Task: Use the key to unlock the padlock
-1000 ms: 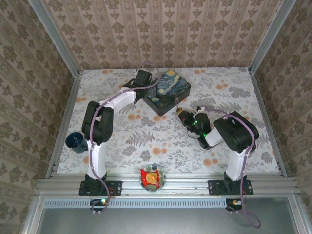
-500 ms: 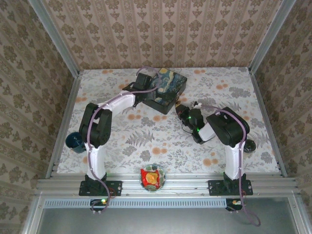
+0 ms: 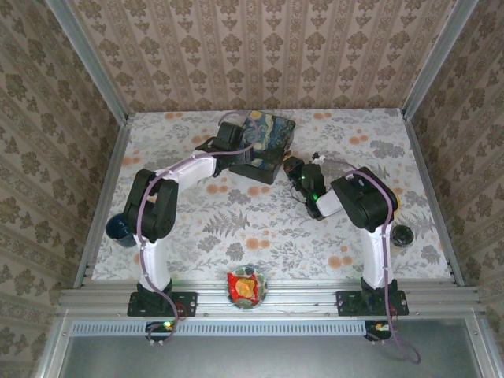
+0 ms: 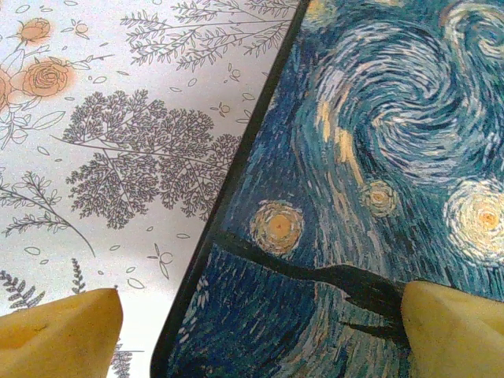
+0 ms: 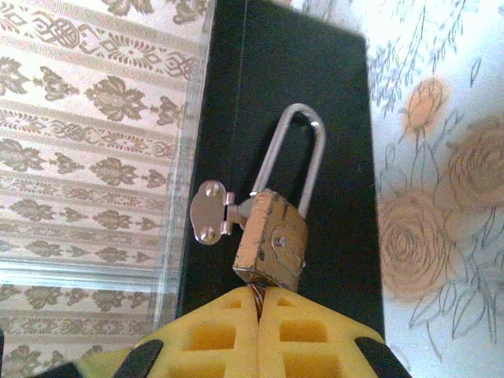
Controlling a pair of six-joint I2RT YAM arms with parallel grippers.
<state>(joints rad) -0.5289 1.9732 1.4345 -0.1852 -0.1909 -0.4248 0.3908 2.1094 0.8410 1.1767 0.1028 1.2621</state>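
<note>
Right jaws closed, scuffed brass padlock [image 5: 270,239] at tips, long silver shackle [image 5: 270,160]

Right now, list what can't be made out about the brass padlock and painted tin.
- Right wrist: the tiny brass padlock's underside, hidden by the shut right gripper; what it pinches is unclear.
- Top external: that padlock, too small to make out.
- Left wrist: the Starry Night painted tin, cut off by the frame edges.

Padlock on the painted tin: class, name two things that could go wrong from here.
1. The right gripper is shut just under the padlock; twisting could slip off or swing the lock on its shackle.
2. The left gripper is open over the tin, so the tin may slide.
</note>
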